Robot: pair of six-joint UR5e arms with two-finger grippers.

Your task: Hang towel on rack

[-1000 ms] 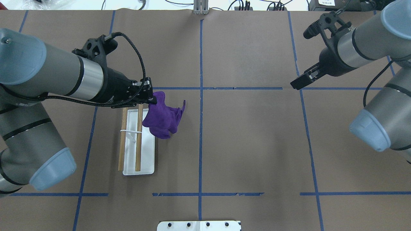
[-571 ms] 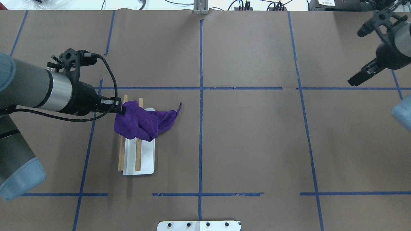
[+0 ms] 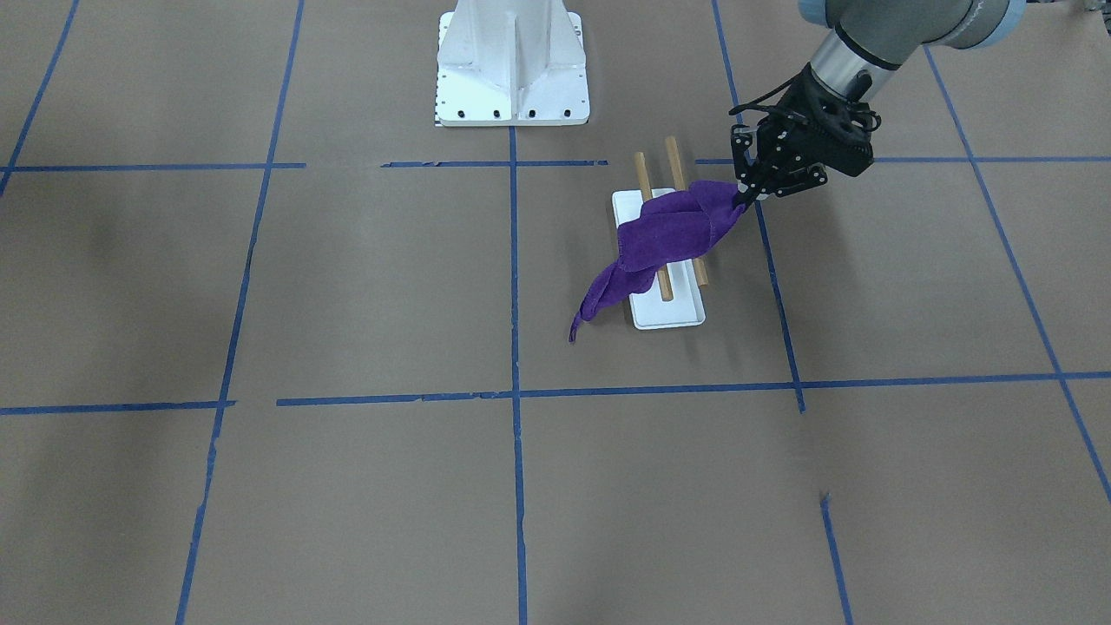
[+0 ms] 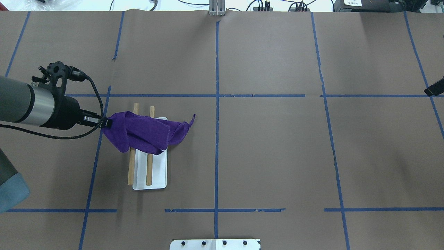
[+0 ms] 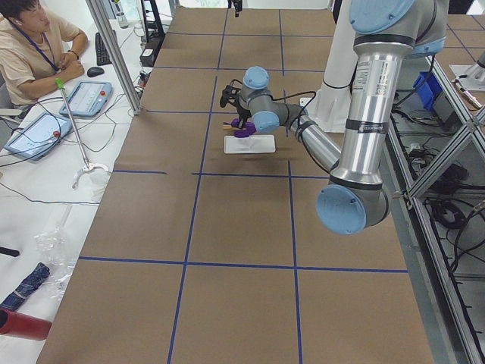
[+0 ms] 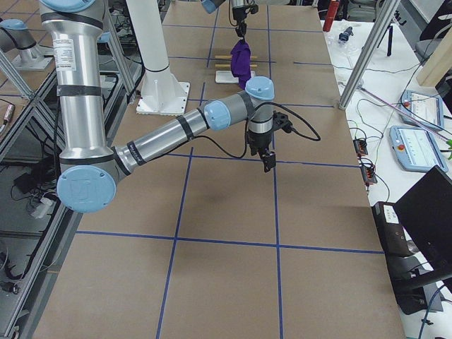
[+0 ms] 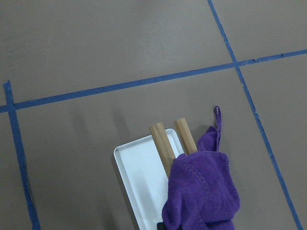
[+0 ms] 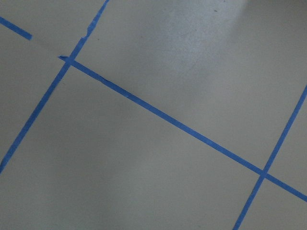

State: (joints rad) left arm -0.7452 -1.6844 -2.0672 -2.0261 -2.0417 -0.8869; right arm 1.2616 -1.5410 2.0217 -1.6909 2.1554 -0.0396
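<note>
Rack (image 4: pixel 141 166): white tray (image 4: pixel 159 173) with two parallel dowels (image 4: pixel 149 170), standing on the counter (image 4: pixel 277 156), in the left half of your overhead view
Towel (image 4: pixel 147 130): purple, laid across both dowels near their far ends; its free end trails past the tray's right edge
Left gripper (image 4: pixel 105 122): you see it clamped on one corner of the towel, just off the rack's left side
Right gripper (image 4: pixel 435 90): only its tip shows at your overhead view's right edge, well apart from the rack; you cannot tell whether it is open or closed
Pedestal (image 3: pixel 512 78): white, bolted base, at the robot's side of the counter, apart from the rack
</note>
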